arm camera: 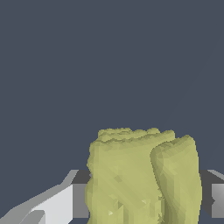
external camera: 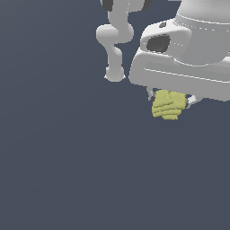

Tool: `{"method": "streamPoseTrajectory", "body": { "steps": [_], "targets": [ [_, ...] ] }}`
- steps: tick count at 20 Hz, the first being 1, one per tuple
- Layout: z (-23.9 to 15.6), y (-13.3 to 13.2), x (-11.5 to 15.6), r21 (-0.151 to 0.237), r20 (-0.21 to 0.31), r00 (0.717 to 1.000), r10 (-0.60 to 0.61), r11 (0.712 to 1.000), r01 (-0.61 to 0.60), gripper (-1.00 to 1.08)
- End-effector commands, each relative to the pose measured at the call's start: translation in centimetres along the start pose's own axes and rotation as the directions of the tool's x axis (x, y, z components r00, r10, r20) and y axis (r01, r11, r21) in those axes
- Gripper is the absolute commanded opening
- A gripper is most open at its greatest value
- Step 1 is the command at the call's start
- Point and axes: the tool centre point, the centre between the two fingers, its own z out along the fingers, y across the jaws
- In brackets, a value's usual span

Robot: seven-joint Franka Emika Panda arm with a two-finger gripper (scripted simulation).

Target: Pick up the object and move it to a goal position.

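Note:
The object [external camera: 168,104] is a small pale yellow-green lumpy block with ridged sides. It hangs just under the white hand of my arm at the upper right of the exterior view. My gripper [external camera: 170,98] is shut on it, a finger pressing each flank. In the wrist view the object [arm camera: 140,175] fills the space between the two fingers [arm camera: 57,203], and its ridged end points away from the camera. The fingertips show on either side of the block.
A flat dark blue-grey surface [external camera: 67,157] spreads across both views. The white arm links [external camera: 114,45] rise at the top centre of the exterior view. Nothing else shows.

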Motion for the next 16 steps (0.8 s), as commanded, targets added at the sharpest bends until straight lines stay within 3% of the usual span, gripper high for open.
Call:
{"method": "streamPoseTrajectory", "body": {
  "steps": [1,16],
  "targets": [
    [-0.7,-0.1,0.2,0.0,0.0,1.0,0.0,1.0,0.0,-1.0],
    [-1.9,-0.4,0.6,0.0,0.0,1.0,0.0,1.0,0.0,-1.0]
  ]
}}
